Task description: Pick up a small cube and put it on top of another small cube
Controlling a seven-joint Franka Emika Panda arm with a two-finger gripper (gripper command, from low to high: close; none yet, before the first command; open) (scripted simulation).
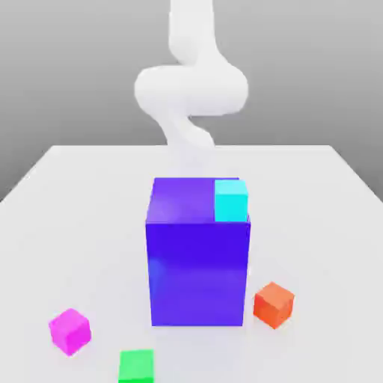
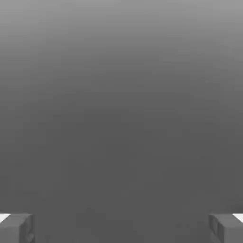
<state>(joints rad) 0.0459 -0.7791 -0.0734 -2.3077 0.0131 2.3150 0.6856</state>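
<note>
The hand view gives the gripper [image 2: 121, 228] with its two grey fingertips [image 2: 16, 228] standing wide apart at the picture's corners and nothing between them, while the exterior view gives the table [image 1: 82, 224] and the blocks. Nearest there, the green cube [image 1: 136, 366] touches the front edge, and the small cube [image 1: 69, 331], plain magenta and slightly turned, lies at about 8 o'clock from the tall blue-violet block [image 1: 198, 277], with free table around it. The orange cube [image 1: 274, 304] sits close at the block's 4 o'clock, a cyan cube [image 1: 231, 200] rests on the block's top at the exterior view's right corner, and the white arm [image 1: 191, 90] rises behind.
</note>
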